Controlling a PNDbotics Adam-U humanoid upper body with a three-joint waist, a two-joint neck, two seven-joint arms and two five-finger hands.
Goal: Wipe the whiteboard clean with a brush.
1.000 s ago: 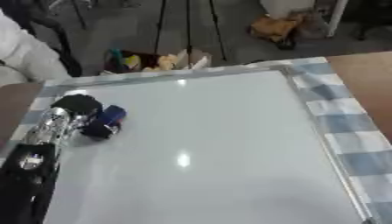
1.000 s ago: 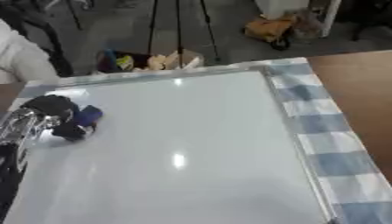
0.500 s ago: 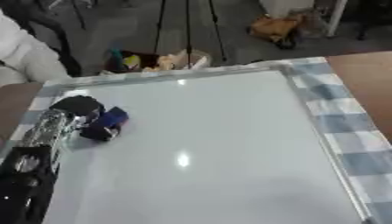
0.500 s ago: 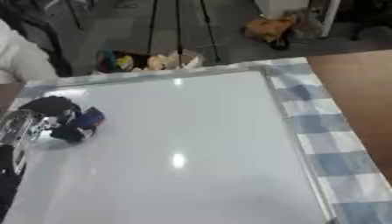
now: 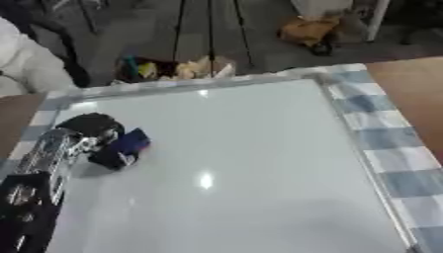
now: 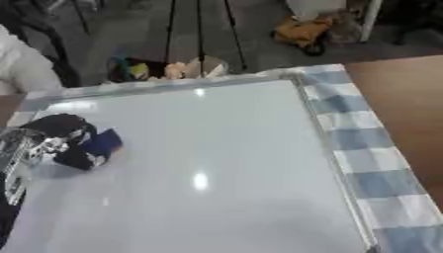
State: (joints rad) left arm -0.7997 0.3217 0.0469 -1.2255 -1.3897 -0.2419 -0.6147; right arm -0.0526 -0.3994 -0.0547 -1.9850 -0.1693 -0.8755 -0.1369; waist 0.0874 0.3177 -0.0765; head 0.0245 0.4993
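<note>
My left hand (image 5: 91,131) still grips the blue brush (image 5: 128,143), now slightly farther right on the glossy whiteboard (image 5: 234,168).

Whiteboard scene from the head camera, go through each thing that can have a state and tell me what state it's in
White whiteboard: lying flat, surface shows no marks, only glare spots.
Dark blue brush: on the board near its left edge, held.
Left hand: fingers curled round the brush.
Right hand: not in view.
Blue and white checked cloth: spread flat under the board, showing along the right and far edges.
</note>
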